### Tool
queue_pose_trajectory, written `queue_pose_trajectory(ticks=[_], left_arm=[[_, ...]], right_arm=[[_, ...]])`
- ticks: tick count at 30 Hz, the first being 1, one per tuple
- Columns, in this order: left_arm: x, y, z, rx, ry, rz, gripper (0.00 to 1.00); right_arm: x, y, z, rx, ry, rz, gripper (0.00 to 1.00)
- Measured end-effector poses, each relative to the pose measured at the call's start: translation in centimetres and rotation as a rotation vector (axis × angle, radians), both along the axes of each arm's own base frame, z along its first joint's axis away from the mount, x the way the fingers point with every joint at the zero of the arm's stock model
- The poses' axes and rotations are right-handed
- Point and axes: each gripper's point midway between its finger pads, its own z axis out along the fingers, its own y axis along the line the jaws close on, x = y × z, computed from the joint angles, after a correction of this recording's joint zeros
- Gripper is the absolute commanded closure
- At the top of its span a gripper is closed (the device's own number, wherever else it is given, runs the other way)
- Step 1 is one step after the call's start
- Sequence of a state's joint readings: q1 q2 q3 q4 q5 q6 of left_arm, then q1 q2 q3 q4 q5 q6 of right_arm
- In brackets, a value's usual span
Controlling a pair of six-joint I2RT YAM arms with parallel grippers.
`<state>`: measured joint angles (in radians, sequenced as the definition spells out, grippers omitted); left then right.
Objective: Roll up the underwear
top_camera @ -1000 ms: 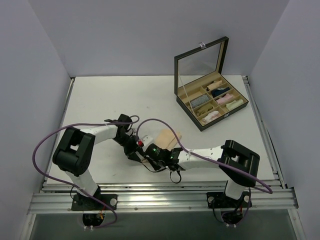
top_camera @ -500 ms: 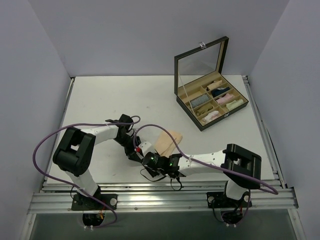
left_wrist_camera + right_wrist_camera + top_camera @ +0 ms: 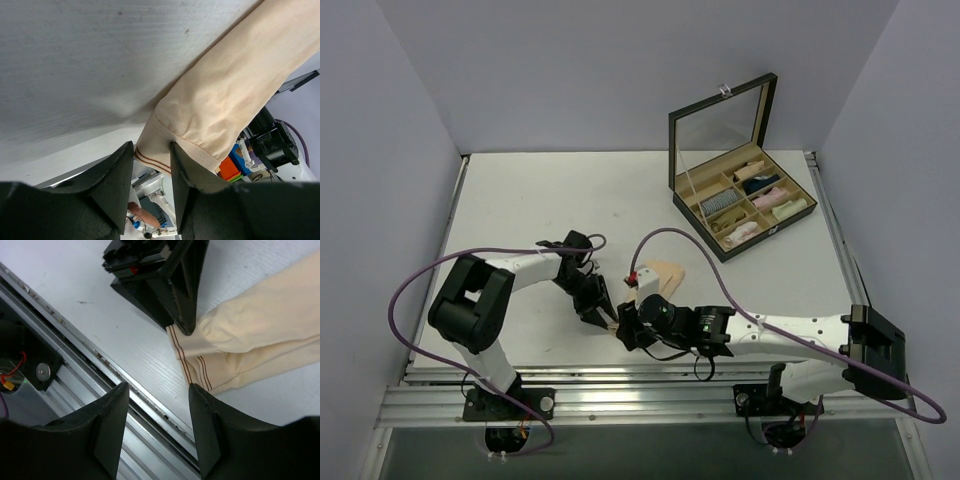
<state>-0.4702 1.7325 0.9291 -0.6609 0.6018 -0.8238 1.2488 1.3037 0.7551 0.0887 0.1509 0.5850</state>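
Overhead camera looks down from behind; both close wrist cameras share the underwear.

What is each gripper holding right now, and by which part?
The left gripper pinches the underwear at its striped hem end. The right gripper is open beside that end, holding nothing.

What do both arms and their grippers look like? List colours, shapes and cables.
Both the left arm and right arm have white links, chunky black joints and a looping purple cable. The left gripper and right gripper carry matte black, wedge-shaped fingers.
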Motion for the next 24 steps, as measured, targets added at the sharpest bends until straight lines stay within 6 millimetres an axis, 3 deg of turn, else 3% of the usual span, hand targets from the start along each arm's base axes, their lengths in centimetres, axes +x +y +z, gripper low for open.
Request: queue_pose_trajectory(ticks=[8,12,15,16,19,24], left_arm=[[-0.9,-0.9,-0.2,0.014,-0.004,-0.035,0.57],[-1.1,-1.0,-0.4,0.026,-0.003,-0.037,0.57],[-1.3,-1.0,-0.6,0.033,0.003,-0.039,0.57],[-1.3,-1.0,-0.7,0.036,0.006,-0.041,0.57],[-1.4,-1.0,-0.9,0.045,0.006,-0.044,0.57],[-1.4,-0.6,-1.1,0.073,0.002,-0.042,0.53]], right_arm=[[2.6,-1.3,-3.4,-0.007,0.161,-0.221,0.54],[3.1,-1.2,-3.9,-0.014,0.215,-0.305,0.57],[3.3,-1.0,-3.9,-0.005,0.236,-0.343,0.66],[3.3,-1.1,-4.0,-0.003,0.242,-0.353,0.78],[3.3,-1.3,-4.2,0.002,0.255,-0.382,1.00],[2.9,-3.0,-5.3,-0.032,0.269,-0.433,1.00]])
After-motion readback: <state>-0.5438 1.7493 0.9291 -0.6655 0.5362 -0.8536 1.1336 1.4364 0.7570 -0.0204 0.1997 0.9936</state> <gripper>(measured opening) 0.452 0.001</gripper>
